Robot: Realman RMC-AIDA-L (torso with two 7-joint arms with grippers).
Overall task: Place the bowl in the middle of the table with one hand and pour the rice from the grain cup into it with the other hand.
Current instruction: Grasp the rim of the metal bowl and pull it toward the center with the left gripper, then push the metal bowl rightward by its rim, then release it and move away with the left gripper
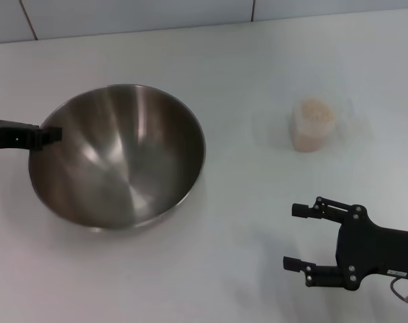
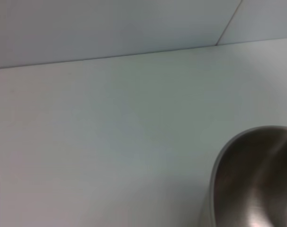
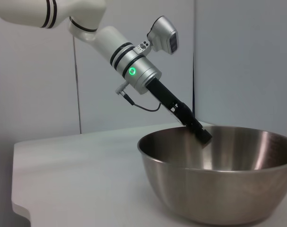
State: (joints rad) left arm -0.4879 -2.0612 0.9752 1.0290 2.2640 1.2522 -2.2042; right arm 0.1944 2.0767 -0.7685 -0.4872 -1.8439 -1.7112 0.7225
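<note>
The steel bowl sits on the white table, left of the middle, and is empty. My left gripper reaches in from the left and is shut on the bowl's left rim; the right wrist view shows it clamped over the rim of the bowl. The left wrist view shows only an edge of the bowl. The clear grain cup stands upright at the right, filled with rice. My right gripper is open and empty near the front right, well short of the cup.
A tiled wall borders the table's far edge. Bare tabletop lies between the bowl and the cup. The right wrist view shows the table's rounded corner.
</note>
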